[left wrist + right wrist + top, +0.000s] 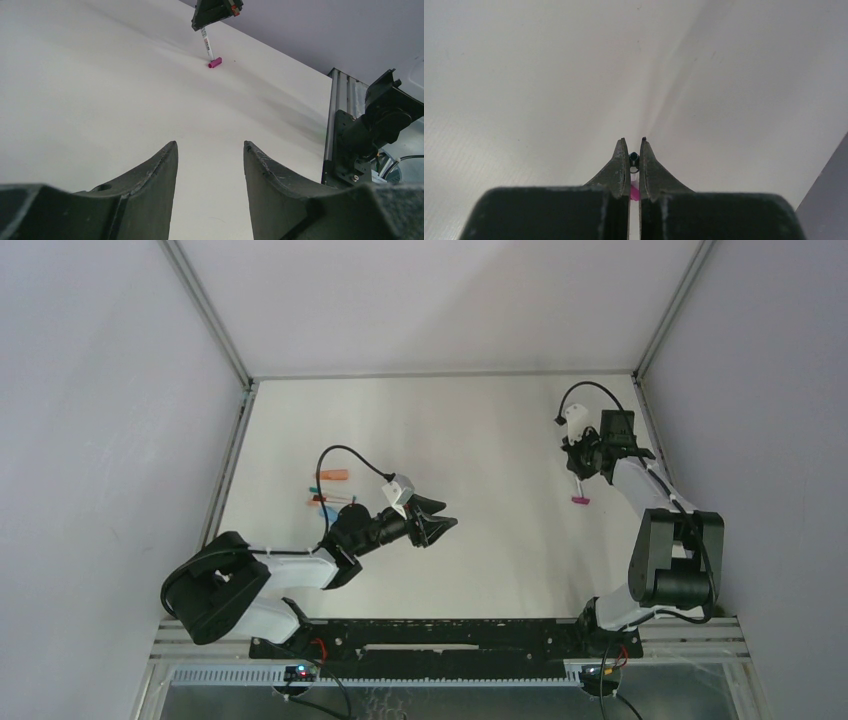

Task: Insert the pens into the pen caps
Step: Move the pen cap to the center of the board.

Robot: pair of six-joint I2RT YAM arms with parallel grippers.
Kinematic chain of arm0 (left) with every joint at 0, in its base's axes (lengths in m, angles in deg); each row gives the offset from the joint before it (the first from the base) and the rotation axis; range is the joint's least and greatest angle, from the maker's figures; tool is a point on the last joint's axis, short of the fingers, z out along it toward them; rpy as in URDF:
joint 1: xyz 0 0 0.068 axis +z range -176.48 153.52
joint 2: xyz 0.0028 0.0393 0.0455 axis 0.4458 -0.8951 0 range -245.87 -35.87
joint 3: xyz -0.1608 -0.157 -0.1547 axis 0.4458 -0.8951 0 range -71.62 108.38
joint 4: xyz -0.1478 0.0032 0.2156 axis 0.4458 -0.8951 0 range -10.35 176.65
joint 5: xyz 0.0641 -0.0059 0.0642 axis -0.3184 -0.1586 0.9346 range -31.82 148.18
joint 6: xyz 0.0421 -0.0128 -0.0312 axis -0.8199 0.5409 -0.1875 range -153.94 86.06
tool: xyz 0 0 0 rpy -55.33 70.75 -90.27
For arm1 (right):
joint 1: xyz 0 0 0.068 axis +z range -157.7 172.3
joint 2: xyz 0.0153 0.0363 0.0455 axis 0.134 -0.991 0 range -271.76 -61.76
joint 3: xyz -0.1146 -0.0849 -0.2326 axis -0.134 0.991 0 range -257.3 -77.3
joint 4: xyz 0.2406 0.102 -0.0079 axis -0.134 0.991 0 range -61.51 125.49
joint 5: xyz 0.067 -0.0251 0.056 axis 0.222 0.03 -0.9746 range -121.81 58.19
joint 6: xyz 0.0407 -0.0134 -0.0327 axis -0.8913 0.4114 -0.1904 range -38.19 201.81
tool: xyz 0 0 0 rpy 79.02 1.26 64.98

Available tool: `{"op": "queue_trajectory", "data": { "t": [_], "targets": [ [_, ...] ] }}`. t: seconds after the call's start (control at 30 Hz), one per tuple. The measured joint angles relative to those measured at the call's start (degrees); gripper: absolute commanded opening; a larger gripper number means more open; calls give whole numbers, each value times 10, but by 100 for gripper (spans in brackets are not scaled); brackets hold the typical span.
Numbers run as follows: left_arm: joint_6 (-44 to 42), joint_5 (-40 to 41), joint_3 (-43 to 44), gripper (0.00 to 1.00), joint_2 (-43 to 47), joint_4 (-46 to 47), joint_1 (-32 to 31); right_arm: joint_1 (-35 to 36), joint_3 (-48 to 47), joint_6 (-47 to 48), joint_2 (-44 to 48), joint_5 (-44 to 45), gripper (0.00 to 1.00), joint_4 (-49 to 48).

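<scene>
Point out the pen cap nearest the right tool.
The magenta cap, lying alone at the tip of the pen that the right tool grips; the other caps sit clustered far off beside the left arm.

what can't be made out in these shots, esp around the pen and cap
- The pen and magenta cap: tip touching the cap or just beside it? Too far off in the left wrist view, too small in the top view.
- Right wrist view: the right gripper, shut, hides nearly all of both.
- The loose pens and caps at left: top view only, too small to count, partly behind a black cable.
</scene>
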State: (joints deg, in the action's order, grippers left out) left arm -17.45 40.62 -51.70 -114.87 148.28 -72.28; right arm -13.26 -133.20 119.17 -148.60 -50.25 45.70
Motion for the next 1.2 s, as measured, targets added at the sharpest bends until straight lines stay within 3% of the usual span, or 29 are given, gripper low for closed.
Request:
{"op": "queue_trajectory", "data": {
  "t": [0.57, 1.2],
  "targets": [
    [0, 0, 0, 55, 0, 0, 0, 0, -1, 0, 6, 28, 0, 27],
    [0, 0, -4, 55, 0, 4, 1, 25, 22, -24, 48, -27, 0, 89]
  ]
}}
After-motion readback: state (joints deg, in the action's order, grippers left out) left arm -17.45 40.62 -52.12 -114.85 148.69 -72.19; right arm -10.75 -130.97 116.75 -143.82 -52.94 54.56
